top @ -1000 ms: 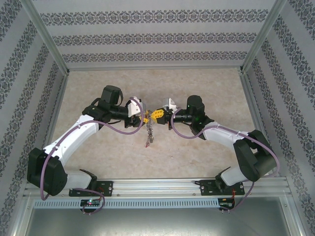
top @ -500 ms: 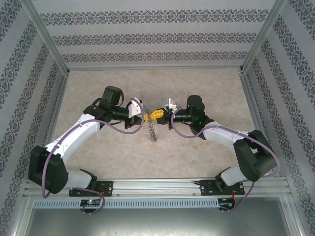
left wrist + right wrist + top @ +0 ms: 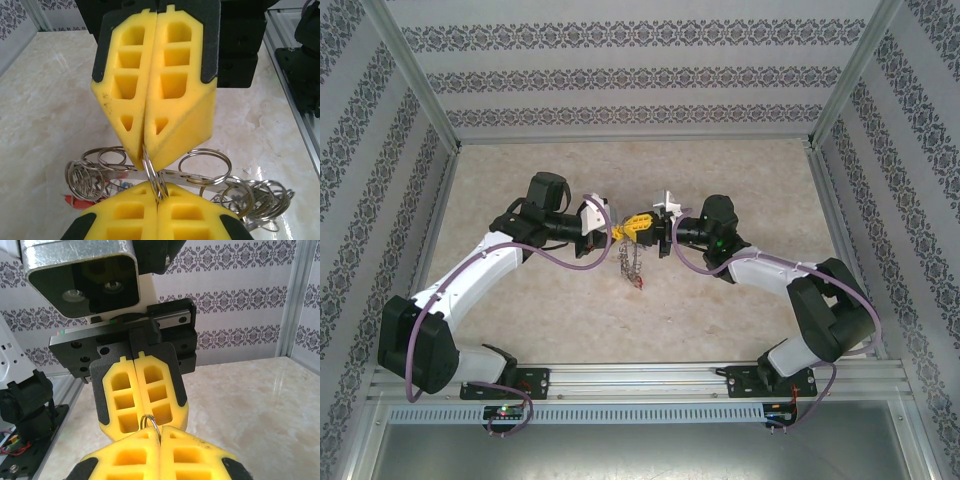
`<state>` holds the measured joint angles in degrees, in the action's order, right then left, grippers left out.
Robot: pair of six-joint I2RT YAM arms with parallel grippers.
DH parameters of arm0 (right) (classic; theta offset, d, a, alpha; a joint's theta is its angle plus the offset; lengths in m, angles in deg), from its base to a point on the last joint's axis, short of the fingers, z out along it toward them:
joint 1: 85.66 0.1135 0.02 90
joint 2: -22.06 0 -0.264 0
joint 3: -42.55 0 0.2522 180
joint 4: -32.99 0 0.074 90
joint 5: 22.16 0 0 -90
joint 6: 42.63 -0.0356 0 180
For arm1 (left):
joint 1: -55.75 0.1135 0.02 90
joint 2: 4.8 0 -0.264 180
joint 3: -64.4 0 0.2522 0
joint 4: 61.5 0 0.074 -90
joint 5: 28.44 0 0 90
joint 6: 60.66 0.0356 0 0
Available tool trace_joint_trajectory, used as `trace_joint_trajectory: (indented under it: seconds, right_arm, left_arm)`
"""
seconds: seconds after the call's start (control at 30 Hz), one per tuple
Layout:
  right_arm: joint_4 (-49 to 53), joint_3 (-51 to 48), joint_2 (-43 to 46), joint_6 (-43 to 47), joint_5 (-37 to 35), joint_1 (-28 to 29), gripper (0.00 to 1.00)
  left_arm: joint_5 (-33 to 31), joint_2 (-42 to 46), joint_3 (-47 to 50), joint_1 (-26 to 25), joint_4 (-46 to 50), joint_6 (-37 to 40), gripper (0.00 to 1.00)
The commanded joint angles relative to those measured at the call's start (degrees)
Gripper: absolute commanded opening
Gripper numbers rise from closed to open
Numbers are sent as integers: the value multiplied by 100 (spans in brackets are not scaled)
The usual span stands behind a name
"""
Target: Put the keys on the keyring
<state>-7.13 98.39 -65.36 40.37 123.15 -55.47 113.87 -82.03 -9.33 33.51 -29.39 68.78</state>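
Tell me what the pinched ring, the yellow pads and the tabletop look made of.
The thin ring: bright metal, likely steel; it glints and is doubled wire. The pads: matte yellow foam or soft rubber, moulded with hollow cells, slightly scuffed. The tabletop: glossy marble-look surface, beige veining with reflections; real stone or laminate, unclear.

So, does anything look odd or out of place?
Nothing spilled or broken. Oddest: the left gripper and right gripper meet tip to tip, both pinching one thin ring, with a tangled bunch of rings dangling beneath.
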Motion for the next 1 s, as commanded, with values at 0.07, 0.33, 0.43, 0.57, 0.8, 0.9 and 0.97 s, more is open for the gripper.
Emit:
trace_joint_trajectory:
  seconds: [0.07, 0.33, 0.43, 0.57, 0.8, 0.9, 0.97]
  right_arm:
    - [-529, 62, -100, 231, -35, 188, 0]
    - [632, -290, -36, 1348, 211, 92, 7]
    - [1051, -300, 28, 1760, 227, 85, 13]
    - [2343, -133, 219, 2747, 112, 121, 21]
    - [4799, 382, 480, 4462, -276, 180, 26]
    - [5048, 457, 587, 4674, -433, 188, 34]
    - [5112, 493, 661, 4725, -507, 197, 37]
  left_arm:
    - [481, -74, 47, -58, -179, -218, 0]
    - [306, -84, -465, -39, 1257, 626, 0]
    - [191, -141, -597, -39, 1648, 851, 0]
    - [128, -193, -655, -45, 1822, 938, 0]
    - [279, -336, -735, -51, 2024, 1046, 0]
    - [292, -449, -849, -64, 2184, 1101, 0]
    - [280, -477, -879, -70, 2188, 1101, 0]
